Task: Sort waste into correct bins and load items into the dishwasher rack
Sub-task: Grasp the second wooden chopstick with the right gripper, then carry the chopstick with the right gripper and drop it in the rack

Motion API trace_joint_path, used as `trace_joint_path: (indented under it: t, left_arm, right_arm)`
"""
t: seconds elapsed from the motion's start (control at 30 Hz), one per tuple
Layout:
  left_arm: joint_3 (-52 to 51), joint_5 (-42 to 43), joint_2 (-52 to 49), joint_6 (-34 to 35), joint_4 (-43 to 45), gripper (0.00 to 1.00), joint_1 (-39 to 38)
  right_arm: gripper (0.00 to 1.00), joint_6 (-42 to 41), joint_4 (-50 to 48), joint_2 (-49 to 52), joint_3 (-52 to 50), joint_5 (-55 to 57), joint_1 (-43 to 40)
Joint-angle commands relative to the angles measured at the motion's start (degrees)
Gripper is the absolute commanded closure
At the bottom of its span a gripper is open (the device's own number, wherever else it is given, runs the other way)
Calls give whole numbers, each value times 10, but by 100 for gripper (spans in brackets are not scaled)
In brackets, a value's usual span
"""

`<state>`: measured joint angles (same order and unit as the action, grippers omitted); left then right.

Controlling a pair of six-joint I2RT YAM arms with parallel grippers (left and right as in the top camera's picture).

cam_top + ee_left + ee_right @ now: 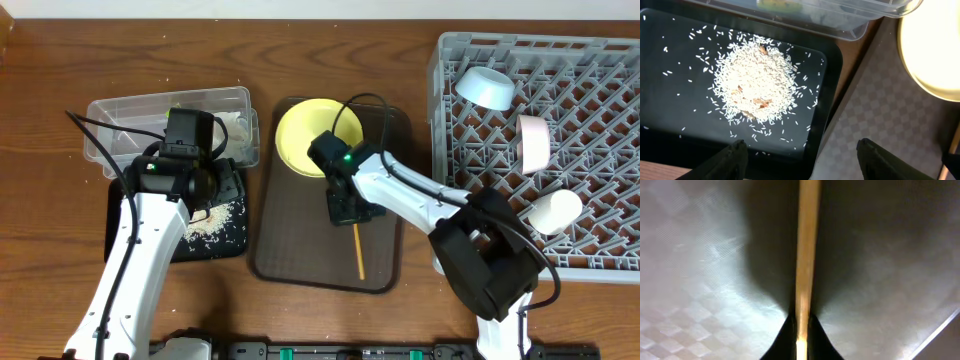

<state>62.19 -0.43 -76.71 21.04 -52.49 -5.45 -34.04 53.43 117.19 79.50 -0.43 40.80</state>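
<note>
My right gripper [352, 212] is down on the dark brown serving tray [290, 250], shut on a wooden chopstick [358, 250]; the right wrist view shows the stick [807, 240] clamped between the fingertips [801, 337]. The yellow plate [300, 140] lies at the tray's far end, also in the left wrist view [935, 50]. My left gripper [802, 155] is open and empty above the black tray [670, 110], which holds a heap of rice scraps [757, 82]. The clear tub [120, 115] stands behind it. The grey rack [600, 130] holds a light blue bowl [486, 87], a pale cup [534, 141] and a white bowl [555, 211].
The brown serving tray sits between the black tray and the rack. Cables run over the left arm and over the plate. Bare wooden table lies at the far left and along the front edge.
</note>
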Motion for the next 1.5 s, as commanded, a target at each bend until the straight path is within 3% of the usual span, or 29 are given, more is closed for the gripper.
trace_joint_path:
  t: [0.0, 0.27, 0.77, 1.0, 1.17, 1.47]
  left_arm:
    - [5, -11, 3, 5, -2, 27, 0]
    - [5, -11, 3, 5, -2, 27, 0]
    - [5, -11, 3, 5, -2, 27, 0]
    - [5, -11, 3, 5, -2, 27, 0]
    - [5, -11, 3, 5, -2, 27, 0]
    - [5, -11, 3, 5, -2, 27, 0]
  right_arm:
    - [99, -2, 2, 13, 3, -1, -23]
    - [99, 33, 30, -14, 4, -17, -85]
    - [99, 226, 48, -275, 4, -5, -248]
    - [99, 249, 104, -261, 2, 5, -330]
    - [98, 269, 108, -227, 2, -13, -344]
    - [76, 268, 104, -192, 2, -13, -344]
